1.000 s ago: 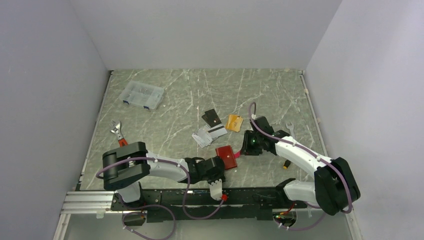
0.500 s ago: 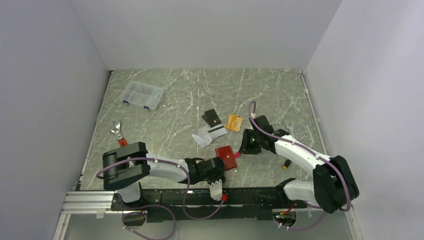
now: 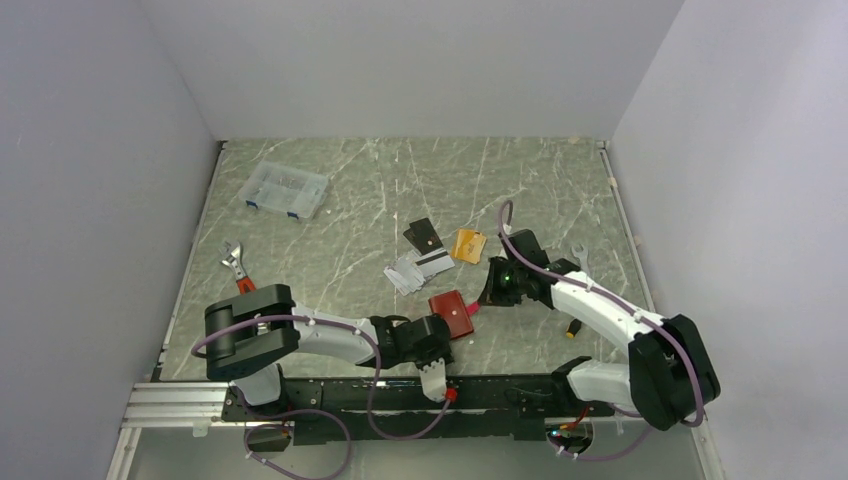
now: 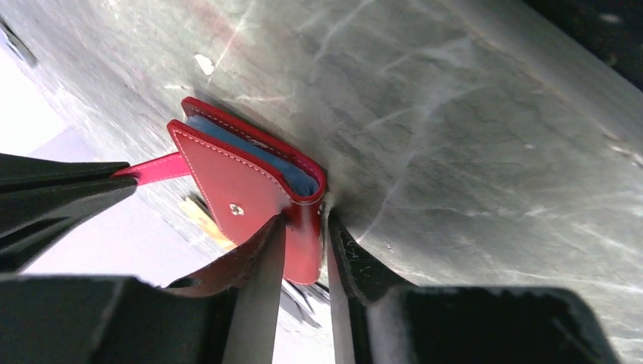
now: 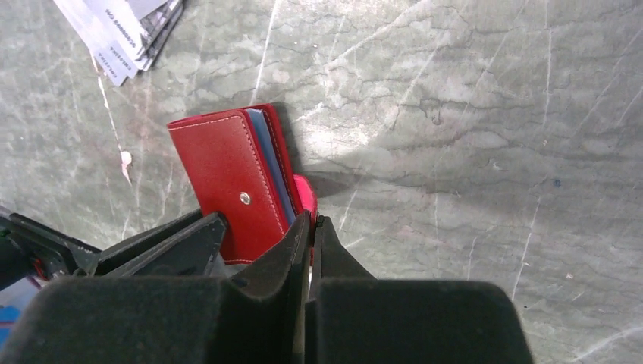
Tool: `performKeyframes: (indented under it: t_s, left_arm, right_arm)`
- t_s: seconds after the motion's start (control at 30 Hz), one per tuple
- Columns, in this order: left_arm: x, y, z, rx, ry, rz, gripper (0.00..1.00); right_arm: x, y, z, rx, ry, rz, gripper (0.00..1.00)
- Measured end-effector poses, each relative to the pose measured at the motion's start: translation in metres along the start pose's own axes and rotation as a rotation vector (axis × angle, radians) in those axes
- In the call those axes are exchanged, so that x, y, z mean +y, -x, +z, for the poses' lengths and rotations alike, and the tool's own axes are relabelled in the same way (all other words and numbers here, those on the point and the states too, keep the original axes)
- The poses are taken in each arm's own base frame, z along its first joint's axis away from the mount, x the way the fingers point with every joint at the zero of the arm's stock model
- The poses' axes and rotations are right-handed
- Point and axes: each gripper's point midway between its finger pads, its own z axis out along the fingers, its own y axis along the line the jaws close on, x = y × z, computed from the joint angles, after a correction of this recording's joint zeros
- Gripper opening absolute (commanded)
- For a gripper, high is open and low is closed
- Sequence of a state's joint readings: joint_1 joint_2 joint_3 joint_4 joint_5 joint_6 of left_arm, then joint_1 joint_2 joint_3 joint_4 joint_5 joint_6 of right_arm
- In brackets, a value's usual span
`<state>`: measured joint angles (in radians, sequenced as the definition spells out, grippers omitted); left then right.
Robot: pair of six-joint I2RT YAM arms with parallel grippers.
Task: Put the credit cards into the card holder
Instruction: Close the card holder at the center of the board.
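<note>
The dark-red card holder (image 3: 452,311) lies near the table's front, folded, with blue sleeves showing at its edge (image 4: 243,182). My left gripper (image 3: 445,332) is opening at its near edge (image 4: 305,227). My right gripper (image 3: 482,299) is shut on the holder's pink strap (image 5: 305,191), fingertips together (image 5: 311,224) beside the holder (image 5: 227,178). The credit cards lie farther back: grey-white ones with a dark stripe (image 3: 417,268), a black one (image 3: 422,235) and an orange one (image 3: 468,245). The grey-white cards also show in the right wrist view (image 5: 121,34).
A clear plastic compartment box (image 3: 287,190) stands at the back left. A wrench with a red handle (image 3: 236,267) lies at the left, another wrench (image 3: 578,257) and a small yellow-black tool (image 3: 572,328) at the right.
My right gripper has closed on the strap, and the card holder has hardly moved. The left gripper has begun to open.
</note>
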<state>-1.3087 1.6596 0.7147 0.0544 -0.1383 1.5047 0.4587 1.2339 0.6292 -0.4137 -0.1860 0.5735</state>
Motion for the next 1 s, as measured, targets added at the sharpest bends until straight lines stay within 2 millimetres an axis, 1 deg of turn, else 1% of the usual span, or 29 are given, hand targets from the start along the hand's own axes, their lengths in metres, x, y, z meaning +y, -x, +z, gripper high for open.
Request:
performKeyframes:
  t_s: [0.1,0.23,0.3,0.4,0.57,0.7,0.8,1.0]
  left_arm:
    - [0.002,-0.002,-0.001,0.008,-0.001,-0.053,0.36]
    - [0.001,-0.006,-0.002,0.015,-0.009,-0.113,0.35]
    - [0.0,-0.006,-0.002,0.015,-0.012,-0.116,0.34]
    - [-0.002,-0.006,-0.002,0.016,-0.019,-0.114,0.32]
    - [-0.005,-0.006,-0.004,0.011,-0.037,-0.111,0.29]
    - [-0.006,-0.006,-0.006,0.009,-0.037,-0.113,0.28]
    - [-0.009,-0.005,-0.008,0.006,-0.035,-0.106,0.28]
    - [-0.009,-0.005,-0.008,0.005,-0.035,-0.111,0.29]
  right_arm:
    - [0.004,0.002,-0.005,-0.014,0.018,-0.004,0.0]
    - [0.011,0.004,-0.011,-0.033,0.047,-0.007,0.0]
    - [0.016,0.002,-0.012,-0.029,0.06,-0.013,0.0]
    - [0.025,-0.008,-0.011,-0.006,0.076,-0.042,0.0]
    - [0.041,-0.029,0.0,0.069,0.073,-0.123,0.0]
    - [0.043,-0.046,0.015,0.133,0.047,-0.156,0.0]
    - [0.043,-0.048,0.018,0.14,0.042,-0.144,0.0]
    - [0.045,-0.045,0.02,0.13,0.033,-0.127,0.0]
